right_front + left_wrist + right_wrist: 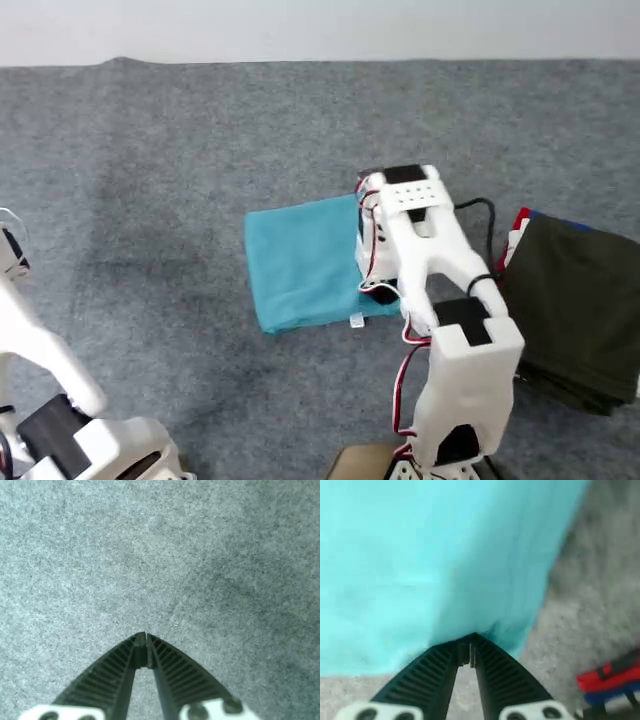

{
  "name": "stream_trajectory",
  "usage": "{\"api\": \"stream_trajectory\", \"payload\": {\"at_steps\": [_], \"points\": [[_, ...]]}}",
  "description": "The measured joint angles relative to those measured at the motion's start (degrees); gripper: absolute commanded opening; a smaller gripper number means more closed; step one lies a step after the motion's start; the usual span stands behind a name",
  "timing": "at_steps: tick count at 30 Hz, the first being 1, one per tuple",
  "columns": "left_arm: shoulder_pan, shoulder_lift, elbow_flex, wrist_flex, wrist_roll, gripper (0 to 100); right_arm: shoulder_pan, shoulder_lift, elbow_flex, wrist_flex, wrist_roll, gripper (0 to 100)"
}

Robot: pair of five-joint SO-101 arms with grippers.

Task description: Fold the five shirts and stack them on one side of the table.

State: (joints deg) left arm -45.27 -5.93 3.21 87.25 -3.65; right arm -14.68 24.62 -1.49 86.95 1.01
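Observation:
A folded teal shirt [305, 260] lies flat on the grey carpet-like table near the middle. My right arm [430, 260] stands over the shirt's right edge. In the right wrist view my right gripper [470, 652] is shut, with the edge of the teal shirt [420, 570] gathered at its tips. At the right side sits a stack of folded shirts with a dark olive one [575, 300] on top and red and blue edges [520, 225] beneath it. My left gripper [145, 640] is shut over bare grey surface, holding nothing.
The left arm's white body [50, 380] occupies the lower left corner. A black cable [485, 215] loops between the right arm and the stack. The stack's red and blue edges [610, 680] lie close to the right gripper. A white wall borders the far edge.

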Motion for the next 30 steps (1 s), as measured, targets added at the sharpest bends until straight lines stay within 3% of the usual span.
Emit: {"api": "stream_trajectory", "payload": {"at_steps": [6, 24, 30], "points": [[0.70, 0.00, 0.00, 0.00, 0.00, 0, -2.90, -0.26, 0.00, -0.44, 0.00, 0.9], [0.70, 0.00, 0.00, 0.00, 0.00, 0, -2.90, -21.36, 0.44, 9.76, -0.26, 0.9], [0.70, 0.00, 0.00, 0.00, 0.00, 0, -5.80, -21.45, 0.44, 7.47, -12.66, 0.9]]}}
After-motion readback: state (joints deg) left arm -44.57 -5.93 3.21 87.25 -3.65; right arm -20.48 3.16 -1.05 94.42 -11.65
